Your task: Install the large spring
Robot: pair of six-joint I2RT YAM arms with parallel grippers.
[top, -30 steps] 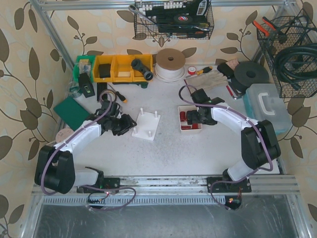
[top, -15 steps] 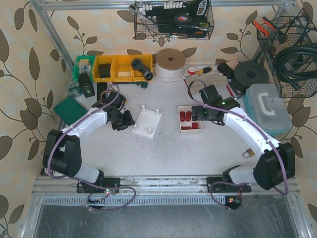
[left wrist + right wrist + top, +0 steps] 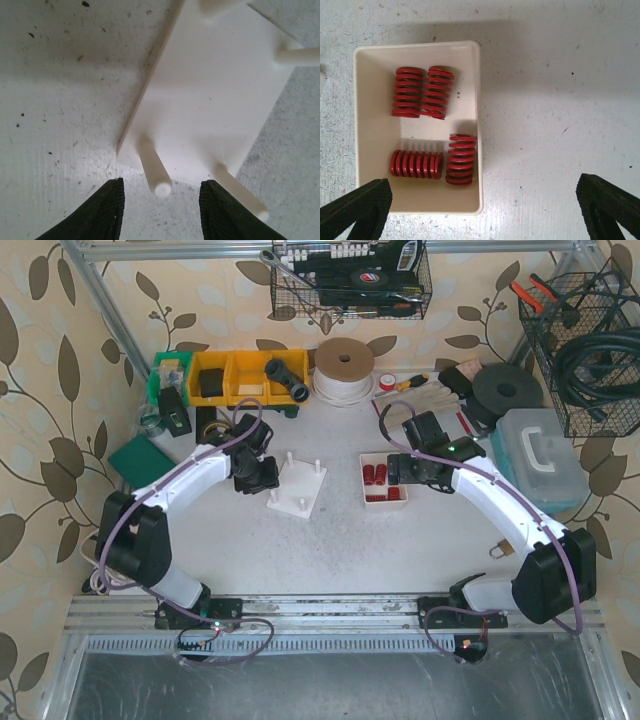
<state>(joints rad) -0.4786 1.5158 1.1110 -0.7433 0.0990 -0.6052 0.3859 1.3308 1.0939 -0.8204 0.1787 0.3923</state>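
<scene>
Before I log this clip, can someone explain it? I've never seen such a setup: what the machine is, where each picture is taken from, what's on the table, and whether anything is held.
The machine is two robot arms bolted at the near edge of a table, each ending in a two-finger gripper. The wide picture comes from a fixed camera above and behind them. The other two come from cameras on the wrists, looking down past each arm's own dark fingers. The left gripper is open over a white plate with upright pegs; no peg stands between its fingers. The right gripper is open wide above a small white tray holding four red springs. Neither holds anything. Yellow bins and a white roll sit at the back.
</scene>
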